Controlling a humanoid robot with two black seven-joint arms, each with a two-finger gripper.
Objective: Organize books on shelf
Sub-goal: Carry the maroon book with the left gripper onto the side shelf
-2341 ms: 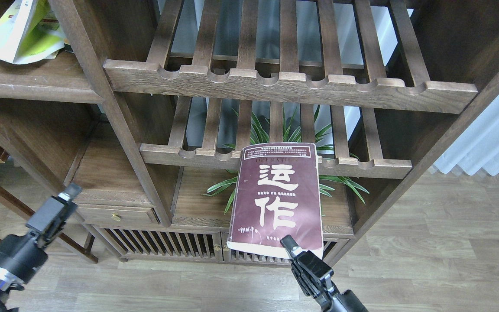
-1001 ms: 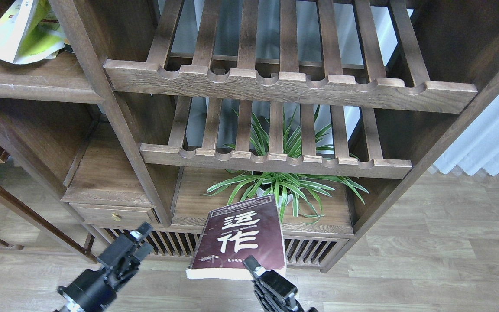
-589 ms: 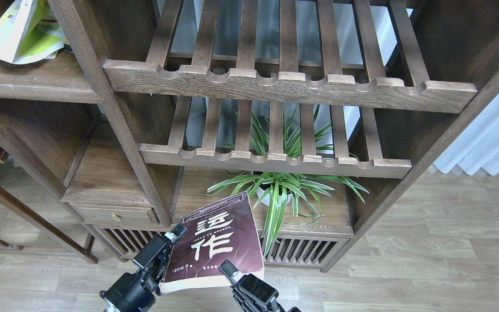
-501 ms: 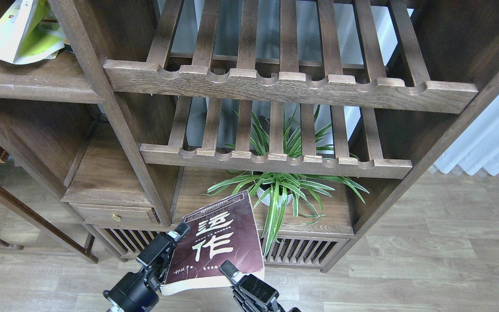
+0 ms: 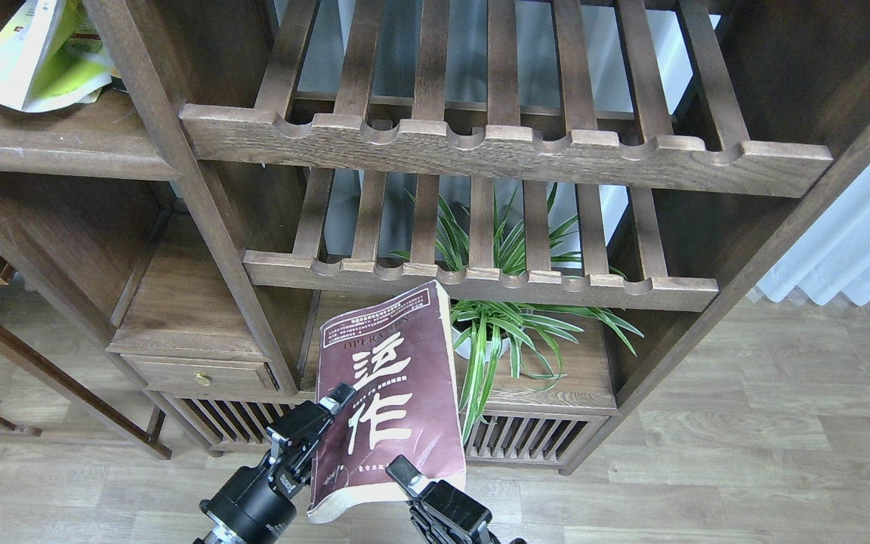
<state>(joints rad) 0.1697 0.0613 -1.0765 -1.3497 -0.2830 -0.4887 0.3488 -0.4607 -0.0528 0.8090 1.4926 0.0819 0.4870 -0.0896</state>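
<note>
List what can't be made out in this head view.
- Yellow-green book: cut off by the top edge.
- Plant pot: mostly behind the maroon book and leaves.
- Left gripper: its inner finger is hidden behind the book's edge.
- Right gripper: its lower finger is under the book.

Colours we see
Our book (image 5: 386,393) is dark red with big white letters; at ten o'clock, a yellow-green one (image 5: 35,57).

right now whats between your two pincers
In the head view, the maroon book fills the stretch: left pincer at its left edge, right pincer clamped on its bottom edge.
</note>
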